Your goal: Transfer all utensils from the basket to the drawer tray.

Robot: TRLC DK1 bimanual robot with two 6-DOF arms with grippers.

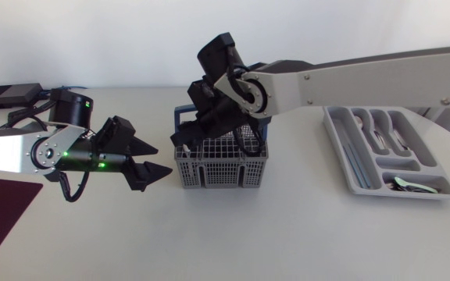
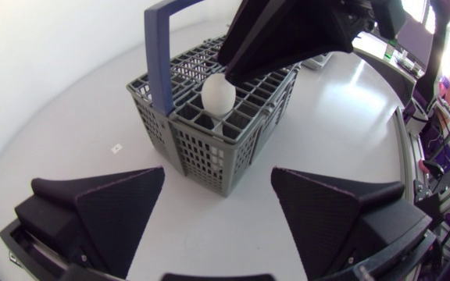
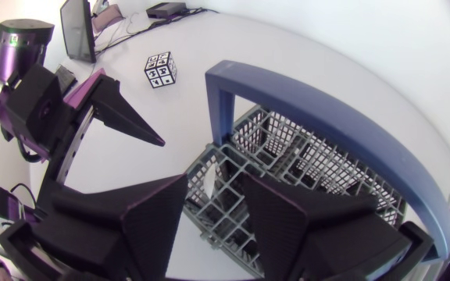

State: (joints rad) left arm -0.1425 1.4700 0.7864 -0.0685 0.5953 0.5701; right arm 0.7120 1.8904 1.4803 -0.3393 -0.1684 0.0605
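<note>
While the right arm spans the table from the tray side, its right gripper hangs directly over the grey basket. Its fingers are spread apart and point down into the mesh compartments beside the blue handle, and the end of a white utensil shows between them. The pose reads as the lead-in to a pick. One black finger sits just above this white round-ended utensil that stands in a near compartment, the likeliest target. What else remains in the basket is mostly hidden by the arm.

The left gripper waits just beside the basket on the opposite side. It is open and empty, with both wedges aimed at the basket wall but apart from it. That placement suggests it is there to brace the basket should it shift, or simply to stay clear of the working arm.

The drawer tray lies well apart to the right, within the right arm's sweep. Cutlery is laid lengthwise in its long slots and a pale green piece in its crosswise compartment, so the task looks partly done. A small marker cube sits on the table behind the left gripper.
</note>
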